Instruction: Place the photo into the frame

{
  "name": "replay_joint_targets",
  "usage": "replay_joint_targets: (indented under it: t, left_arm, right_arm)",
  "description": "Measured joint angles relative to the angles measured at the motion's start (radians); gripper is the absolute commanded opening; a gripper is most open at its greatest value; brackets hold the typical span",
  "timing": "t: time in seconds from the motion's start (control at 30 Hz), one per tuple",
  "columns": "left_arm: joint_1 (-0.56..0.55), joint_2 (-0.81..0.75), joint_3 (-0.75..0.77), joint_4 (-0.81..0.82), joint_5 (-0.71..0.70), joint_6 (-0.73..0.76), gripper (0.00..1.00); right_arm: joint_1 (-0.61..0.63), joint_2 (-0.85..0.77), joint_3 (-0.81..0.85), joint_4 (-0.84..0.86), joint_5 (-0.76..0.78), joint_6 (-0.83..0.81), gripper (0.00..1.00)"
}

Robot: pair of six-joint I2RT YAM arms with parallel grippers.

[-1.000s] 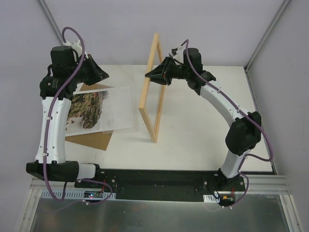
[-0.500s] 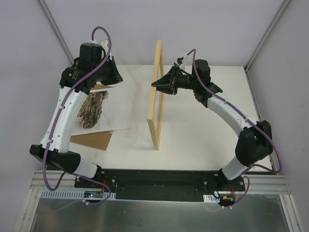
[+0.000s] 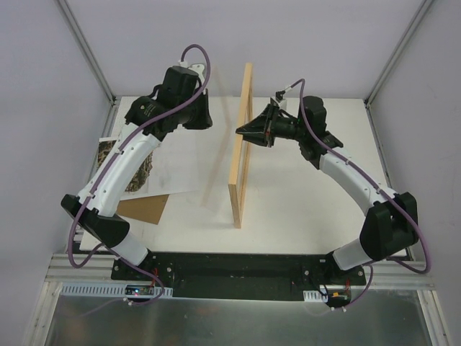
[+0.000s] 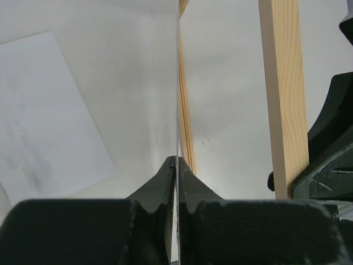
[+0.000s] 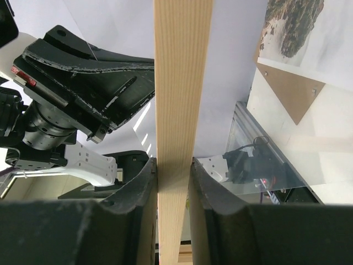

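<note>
Right pincer (image 5: pixel 174 163) clamped on the upright frame (image 5: pixel 182 83).
Left pincer (image 4: pixel 175 159) pinches a thin clear sheet (image 4: pixel 177 83); a steady, upright frame should help them line up.

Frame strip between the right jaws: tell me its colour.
The frame is light natural wood with fine straight grain; clearest in the right wrist view.

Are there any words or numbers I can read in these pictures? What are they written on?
No words or numbers can be read anywhere.
On the small red tag on the left arm: too small and blurred to read.
On the photo: just a cliff picture, no writing.
On the frame: plain wood, no label.
On the clear sheet in the left claw: no marks.
</note>
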Motion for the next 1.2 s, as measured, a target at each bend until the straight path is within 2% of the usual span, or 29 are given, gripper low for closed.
replay_joint_targets:
  t: [0.3,0.77,1.2]
  left_arm:
    - [-0.11,0.074,0.054,0.0,-0.058,-0.024,0.0]
    - [-0.231,0.12,0.07,0.0,-0.111,-0.051,0.0]
    - [-0.286,0.137,0.085,0.0,-0.121,-0.055,0.0]
  right_arm:
    - [-0.04,-0.078,-0.087,0.014,-0.014,0.001,0.25]
    - [-0.076,-0.126,-0.146,0.058,-0.016,-0.039,0.4]
    - [-0.093,-0.176,-0.126,-0.116,0.037,-0.167,0.53]
